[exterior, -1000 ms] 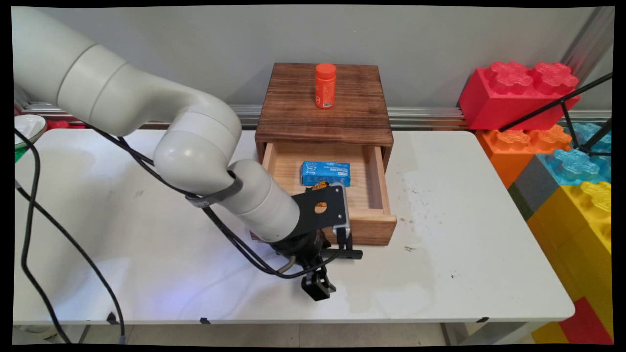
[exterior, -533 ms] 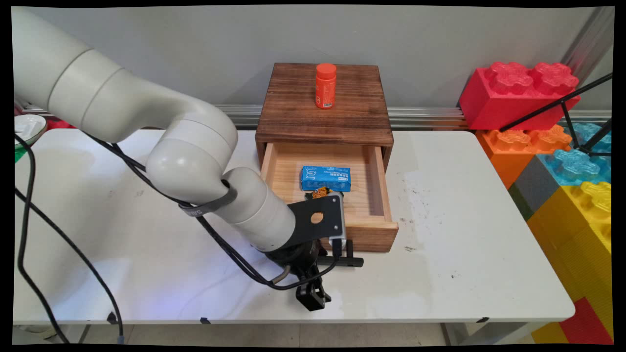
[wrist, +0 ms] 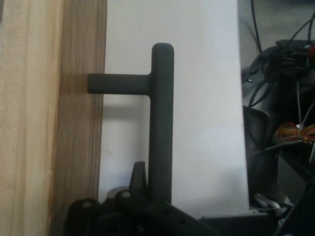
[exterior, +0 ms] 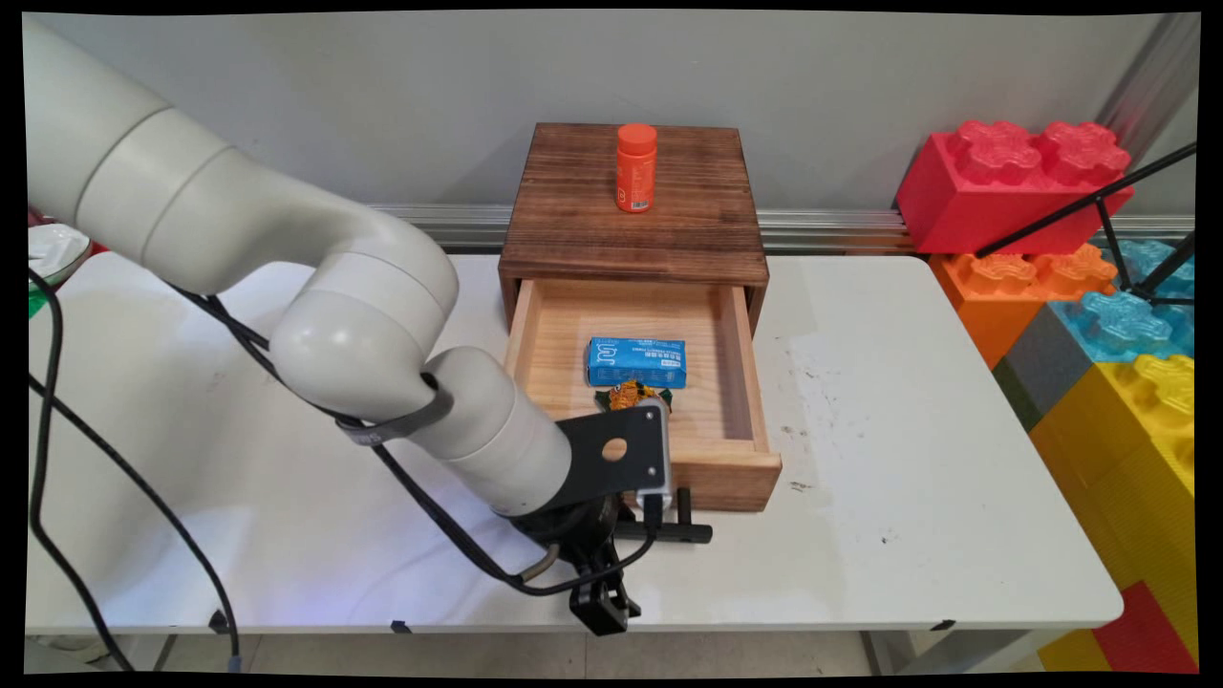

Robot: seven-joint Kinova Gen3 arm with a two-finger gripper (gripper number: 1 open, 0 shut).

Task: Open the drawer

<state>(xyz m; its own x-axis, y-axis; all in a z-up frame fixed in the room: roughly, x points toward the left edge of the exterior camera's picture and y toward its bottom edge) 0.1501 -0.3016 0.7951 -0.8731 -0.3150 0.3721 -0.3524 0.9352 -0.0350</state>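
My gripper [exterior: 607, 588] is open around the black bar handle [exterior: 680, 532] of a light wooden drawer [exterior: 731, 473] near the table's front edge. The drawer stands pulled out of a dark wooden cabinet [exterior: 631, 225]. Inside the drawer lie a blue box [exterior: 637, 361] and, just in front of it, a small orange-and-green wrapped item [exterior: 635, 394], partly hidden by my wrist plate. An orange bottle [exterior: 636, 167] stands upright on the cabinet top. In the hand view the handle [wrist: 161, 123] runs down into my gripper [wrist: 157, 209], with the drawer front [wrist: 78, 147] on the left.
Large toy bricks, red [exterior: 1013, 182], orange [exterior: 1022, 277] and yellow [exterior: 1147, 420], are stacked past the table's right edge, with black tripod legs [exterior: 1099, 201] across them. A white bowl [exterior: 48, 250] sits at the far left. Black cables [exterior: 57, 459] hang over the left side of the table.
My gripper has moved toward the table's front edge with the handle in it, and the drawer has slid further out of the cabinet, showing more of the wrapped item.
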